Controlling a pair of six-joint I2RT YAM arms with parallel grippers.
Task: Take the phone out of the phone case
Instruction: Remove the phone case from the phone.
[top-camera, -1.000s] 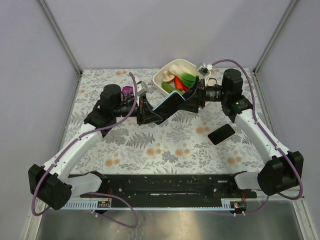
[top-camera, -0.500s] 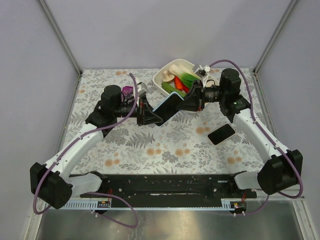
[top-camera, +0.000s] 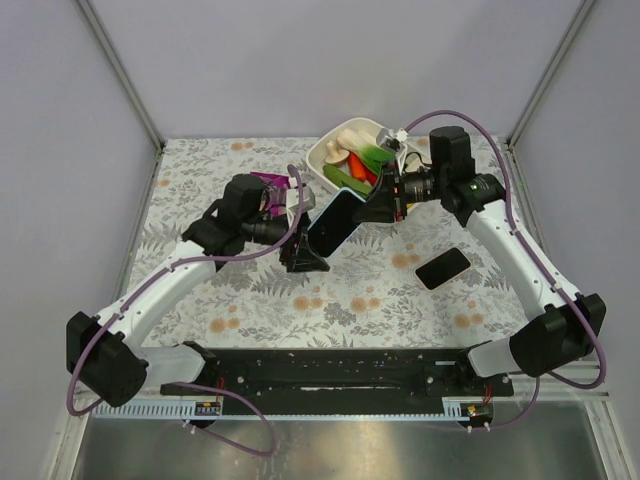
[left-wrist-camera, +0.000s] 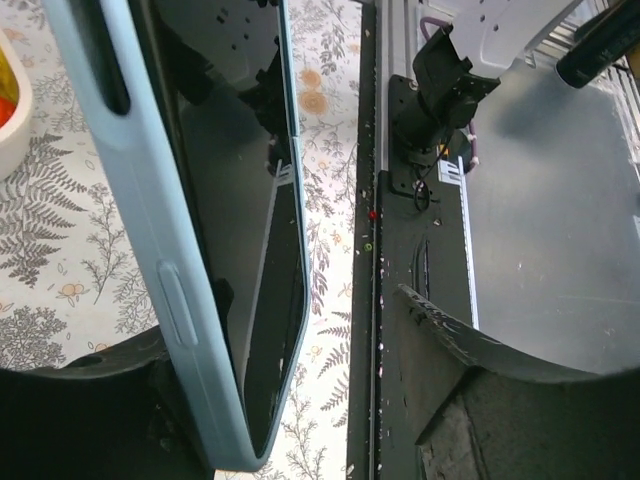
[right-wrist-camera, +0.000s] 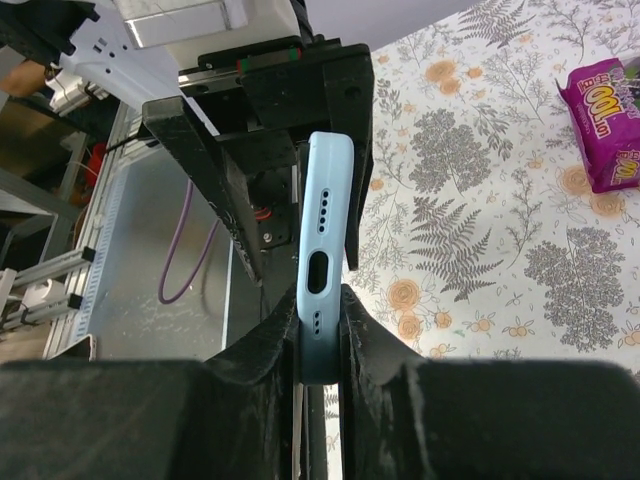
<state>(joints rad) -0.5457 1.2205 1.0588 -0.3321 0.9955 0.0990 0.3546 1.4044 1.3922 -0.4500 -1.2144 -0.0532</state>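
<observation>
Right wrist view: right claw (right-wrist-camera: 320, 335) pinches one end of the blue phone case (right-wrist-camera: 327, 225), edge-up above the counter (top-camera: 250, 300), phone (left-wrist-camera: 235, 200) apparently seated inside; left claw (left-wrist-camera: 290, 345) gapes astride it; extraction underway, next needs a peeling left grip.

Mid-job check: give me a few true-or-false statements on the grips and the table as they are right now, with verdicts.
1. The right gripper is clamped on the blue case. True.
2. The left gripper is shut on the case. False: its jaws stand open around it.
3. The case lies flat on the table. False: it is held up above it.
4. A black phone lies on the table, apart from the case. True.
5. The purple packet sits in the white bowl. False: it lies on the table.
</observation>
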